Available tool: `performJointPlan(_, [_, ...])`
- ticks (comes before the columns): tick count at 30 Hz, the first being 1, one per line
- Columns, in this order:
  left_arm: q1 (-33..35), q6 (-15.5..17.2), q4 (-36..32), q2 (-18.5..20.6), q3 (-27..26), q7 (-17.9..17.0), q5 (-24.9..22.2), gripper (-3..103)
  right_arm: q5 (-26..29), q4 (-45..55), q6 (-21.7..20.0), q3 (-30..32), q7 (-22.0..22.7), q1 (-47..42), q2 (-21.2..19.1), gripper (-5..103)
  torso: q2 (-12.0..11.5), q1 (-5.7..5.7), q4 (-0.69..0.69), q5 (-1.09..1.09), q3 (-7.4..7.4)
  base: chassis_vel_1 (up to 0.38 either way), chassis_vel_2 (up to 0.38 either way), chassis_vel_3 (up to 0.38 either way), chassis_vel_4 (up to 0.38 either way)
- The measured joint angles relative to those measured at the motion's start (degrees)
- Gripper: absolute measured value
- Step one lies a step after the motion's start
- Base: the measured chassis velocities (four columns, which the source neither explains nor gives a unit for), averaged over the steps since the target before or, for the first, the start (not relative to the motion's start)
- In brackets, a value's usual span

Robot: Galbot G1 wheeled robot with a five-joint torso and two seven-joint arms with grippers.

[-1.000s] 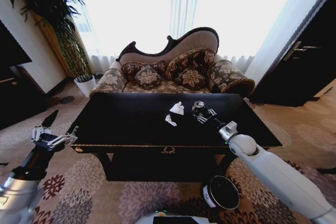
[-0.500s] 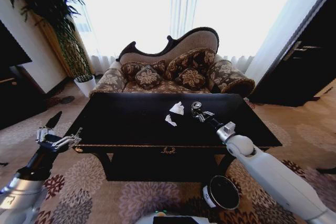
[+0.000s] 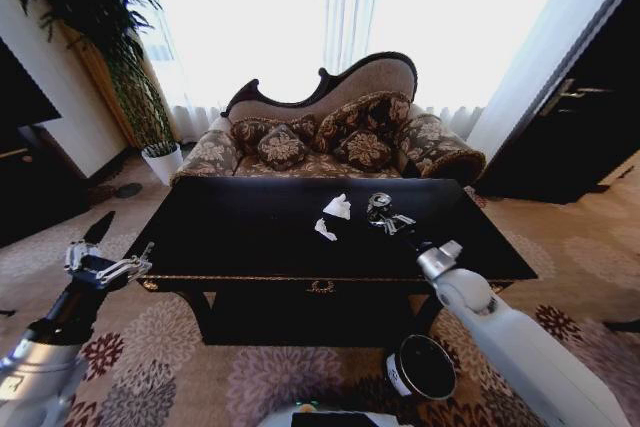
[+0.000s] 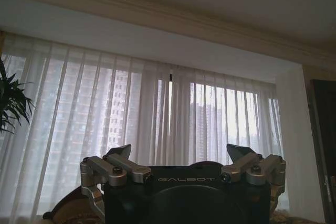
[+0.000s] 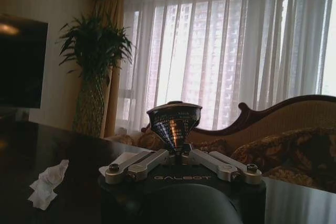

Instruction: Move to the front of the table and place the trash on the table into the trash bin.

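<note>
**Right wrist view: can clamped, arm pulling back**

Right claw (image 5: 174, 153) is clamped on the crushed can (image 5: 174, 120). In head view, centre right, can (image 3: 379, 206) and claw have drawn back from a second ago, arm retracting, so the grasp looks made, lift begun. Tissue (image 3: 338, 207) and paper scrap (image 3: 325, 230) sit mid-desk (image 3: 230, 237). Trash bin (image 3: 421, 367) lower centre on floor. Left claw (image 3: 103, 265) at far left, fingers apart, idle. "GALBOT" reads on both claws.
</note>
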Motion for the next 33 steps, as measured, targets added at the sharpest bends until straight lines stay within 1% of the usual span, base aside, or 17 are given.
performJointPlan(3, [-0.04,-0.01,-0.23,0.33,-0.06,0.00,-0.42,100,0.86,1.95,1.17,6.16,-2.21,-5.19,1.30,0,0.00,0.00,0.01,0.01,0.00,0.000,0.000,0.000,0.000])
performJointPlan(4, [-0.04,-0.01,-0.23,0.33,-0.06,0.00,-0.42,100,0.86,1.95,1.17,6.16,-2.21,-5.19,1.30,0,0.00,0.00,0.01,0.01,0.00,0.000,0.000,0.000,0.000])
performJointPlan(8, [-0.10,-0.01,-0.47,0.68,-0.21,-0.09,-0.93,100,3.80,6.33,1.45,13.32,-4.12,-11.00,3.50,0,0.00,0.00,0.02,0.00,0.00,0.000,0.000,0.000,0.000])
performJointPlan(10, [-0.10,-0.01,-0.52,0.69,-0.23,-0.13,-1.00,100,4.29,6.90,1.46,14.24,-4.54,-11.62,3.87,0,0.00,0.00,0.01,-0.01,0.00,0.000,0.000,0.000,0.000])
performJointPlan(12, [-0.06,-0.01,-0.66,0.72,-0.35,-0.18,-1.37,100,7.36,9.52,2.78,19.20,-8.15,-15.72,5.97,0,0.01,-0.01,0.02,-0.01,0.00,0.000,0.000,0.000,0.000])
performJointPlan(14, [0.00,-0.04,-0.66,0.80,-0.66,-0.19,-1.84,100,8.62,10.57,4.21,21.62,-10.65,-19.22,7.17,0,0.01,0.00,0.01,0.00,0.00,0.000,0.000,0.000,0.000])
performJointPlan(15, [0.00,-0.04,-0.66,0.80,-0.66,-0.19,-1.84,100,8.62,10.57,4.21,21.62,-10.65,-19.22,7.17,0,0.01,0.00,0.01,0.00,0.00,0.000,0.000,0.000,0.000])
performJointPlan(18, [0.19,-0.44,-0.53,0.88,-1.68,-0.19,-2.79,100,8.95,10.16,6.45,24.74,-14.56,-22.50,8.47,0,0.01,-0.01,0.00,-0.01,-0.01,0.000,0.000,0.000,0.000])
performJointPlan(21, [0.13,-0.62,-0.44,0.75,-2.27,-0.19,-3.37,100,9.43,9.87,6.83,25.84,-15.39,-23.37,9.46,0,0.01,-0.01,0.03,0.00,0.00,0.000,0.000,0.000,0.000])
performJointPlan(23, [-0.11,-0.64,-0.30,0.55,-2.51,-0.19,-3.64,100,9.92,9.88,6.90,26.61,-16.06,-24.18,10.82,0,0.01,0.00,0.02,0.00,0.00,0.000,0.000,0.000,0.000])
performJointPlan(25, [-0.27,-0.95,0.01,-0.01,-2.63,-0.19,-3.75,100,10.65,9.89,7.61,28.14,-18.36,-25.77,13.43,0,0.00,0.00,0.02,0.00,0.00,0.000,0.000,0.000,0.000])
performJointPlan(26, [-0.27,-0.95,0.01,-0.01,-2.63,-0.19,-3.75,100,10.65,9.89,7.61,28.14,-18.36,-25.77,13.43,0,0.00,0.00,0.02,0.00,0.00,0.000,0.000,0.000,0.000])
performJointPlan(28, [-0.30,-1.39,0.34,-0.66,-2.78,-0.19,-3.75,100,11.91,9.62,8.37,29.34,-19.97,-27.33,15.31,0,0.01,0.00,0.01,0.00,0.00,0.000,0.000,0.000,0.000])
performJointPlan(30, [-0.30,-1.55,0.49,-0.98,-2.90,-0.19,-3.75,100,12.39,9.07,8.62,29.90,-20.56,-27.67,15.62,0,0.01,-0.01,0.00,0.00,0.00,0.000,0.000,0.000,0.000])
performJointPlan(33, [-0.73,-1.65,0.76,-1.58,-3.06,-0.21,-3.72,100,12.76,5.72,9.21,32.46,-22.20,-27.64,15.45,0,0.01,-0.01,0.02,0.01,0.00,0.000,0.000,0.000,0.000])
